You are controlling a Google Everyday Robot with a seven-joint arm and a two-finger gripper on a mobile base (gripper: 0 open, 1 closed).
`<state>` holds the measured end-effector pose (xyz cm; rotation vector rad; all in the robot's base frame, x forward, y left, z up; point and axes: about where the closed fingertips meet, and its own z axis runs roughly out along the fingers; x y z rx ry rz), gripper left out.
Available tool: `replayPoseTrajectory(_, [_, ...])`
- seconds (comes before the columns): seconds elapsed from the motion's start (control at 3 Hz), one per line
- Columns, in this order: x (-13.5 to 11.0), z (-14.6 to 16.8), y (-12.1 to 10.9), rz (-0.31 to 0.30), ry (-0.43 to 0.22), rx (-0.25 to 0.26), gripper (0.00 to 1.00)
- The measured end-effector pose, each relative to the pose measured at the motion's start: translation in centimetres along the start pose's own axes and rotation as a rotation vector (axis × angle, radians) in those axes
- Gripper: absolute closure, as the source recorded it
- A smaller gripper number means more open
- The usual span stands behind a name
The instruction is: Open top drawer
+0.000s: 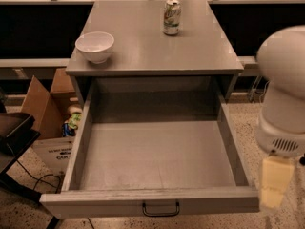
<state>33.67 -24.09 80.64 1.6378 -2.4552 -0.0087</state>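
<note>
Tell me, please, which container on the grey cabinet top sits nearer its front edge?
The white round bowl at the front-left corner; the green drink can stands far back. The gripper hangs right of the open grey drawer.

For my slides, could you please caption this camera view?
Top drawer stands open; gripper hangs beside its right front corner.

A: How many of each?
B: One wide grey open drawer (95,202), one white round bowl (95,46), one silver-green drink can (171,17).
A: More?
B: One brown cardboard box (42,104); one pale yellow gripper (273,200), low right, beside the drawer front's right end.
</note>
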Motion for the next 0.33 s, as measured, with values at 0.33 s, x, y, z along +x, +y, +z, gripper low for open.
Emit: replayPoseTrajectory(0.33, [1.50,-4.21,-1.21,-0.072,-0.139,0.018,0.00])
